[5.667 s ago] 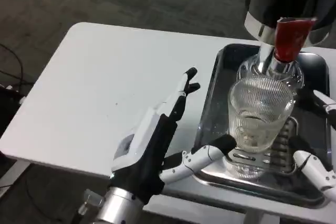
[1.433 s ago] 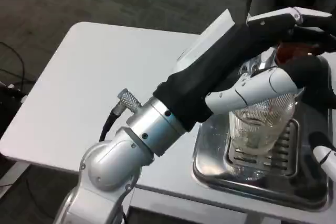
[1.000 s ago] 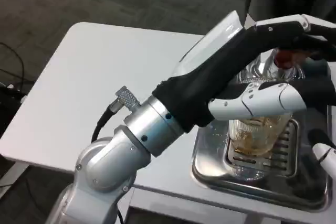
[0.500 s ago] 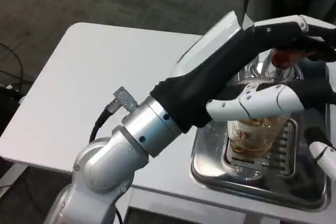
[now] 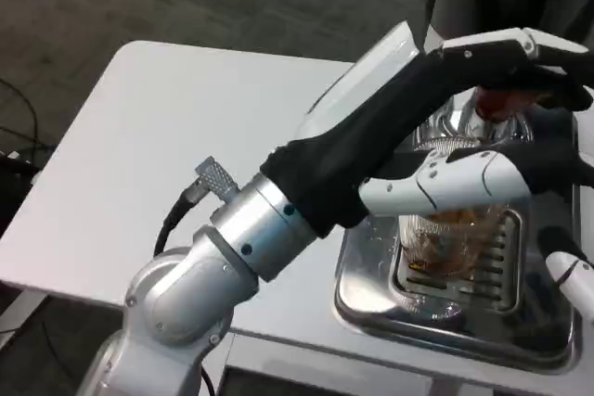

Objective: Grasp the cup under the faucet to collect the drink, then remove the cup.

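Since earlier: cup [image 5: 452,246] fuller | left hand [image 5: 464,108] presses tap [image 5: 497,104] | right hand [image 5: 568,271] near tray's [image 5: 371,294] right edge, grip unclear | glass heavier, slippery, fragile: grasp ribbed wall

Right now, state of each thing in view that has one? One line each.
cup: upright on the drip tray, partly filled with amber drink.
faucet handle: red, left hand's fingers on it.
drip tray: flat on the table, carrying the cup.
left hand: raised over the cup, fingers on the faucet handle.
right hand: at the picture's right edge beside the tray; grip cannot be told.
table: white, level.
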`<state>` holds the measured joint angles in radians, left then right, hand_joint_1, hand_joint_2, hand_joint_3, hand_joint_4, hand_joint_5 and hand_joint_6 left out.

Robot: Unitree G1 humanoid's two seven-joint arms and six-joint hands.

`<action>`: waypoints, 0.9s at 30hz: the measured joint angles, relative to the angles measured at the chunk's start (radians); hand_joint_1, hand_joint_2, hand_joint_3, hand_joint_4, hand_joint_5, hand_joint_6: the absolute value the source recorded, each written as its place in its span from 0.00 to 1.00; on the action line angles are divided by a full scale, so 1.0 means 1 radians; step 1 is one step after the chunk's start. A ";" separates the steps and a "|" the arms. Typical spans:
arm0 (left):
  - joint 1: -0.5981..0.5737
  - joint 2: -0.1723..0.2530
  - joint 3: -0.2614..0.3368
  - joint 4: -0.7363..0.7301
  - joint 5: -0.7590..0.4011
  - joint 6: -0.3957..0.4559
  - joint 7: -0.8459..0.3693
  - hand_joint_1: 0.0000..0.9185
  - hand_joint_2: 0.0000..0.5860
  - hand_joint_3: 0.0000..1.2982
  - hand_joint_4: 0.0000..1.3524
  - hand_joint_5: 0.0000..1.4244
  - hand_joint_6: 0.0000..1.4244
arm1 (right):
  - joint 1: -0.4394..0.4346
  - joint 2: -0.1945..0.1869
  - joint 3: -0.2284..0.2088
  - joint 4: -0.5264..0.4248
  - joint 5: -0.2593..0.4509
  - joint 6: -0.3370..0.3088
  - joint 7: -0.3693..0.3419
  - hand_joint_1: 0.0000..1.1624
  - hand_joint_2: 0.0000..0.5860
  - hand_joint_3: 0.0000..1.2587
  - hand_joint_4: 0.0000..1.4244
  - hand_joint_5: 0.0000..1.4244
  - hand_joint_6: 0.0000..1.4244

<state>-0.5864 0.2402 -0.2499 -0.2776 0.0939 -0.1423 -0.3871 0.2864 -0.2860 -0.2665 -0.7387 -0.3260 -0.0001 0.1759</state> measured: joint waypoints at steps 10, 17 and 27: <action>0.015 0.005 0.003 -0.021 -0.001 0.004 0.000 0.05 0.14 0.33 0.33 0.28 0.22 | 0.002 0.000 0.002 -0.013 0.000 0.000 0.000 0.28 0.70 0.15 0.12 0.07 0.03; 0.018 0.005 0.004 -0.023 -0.002 0.005 0.000 0.05 0.14 0.33 0.33 0.28 0.22 | 0.005 0.000 0.002 -0.016 0.000 0.001 0.000 0.28 0.70 0.15 0.12 0.07 0.03; 0.020 0.005 0.007 -0.023 -0.005 0.005 0.000 0.04 0.14 0.33 0.33 0.28 0.22 | 0.005 0.000 0.004 -0.016 0.000 0.003 0.000 0.28 0.71 0.15 0.13 0.07 0.03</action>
<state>-0.5668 0.2447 -0.2434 -0.3008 0.0888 -0.1370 -0.3867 0.2913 -0.2860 -0.2630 -0.7545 -0.3265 0.0025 0.1760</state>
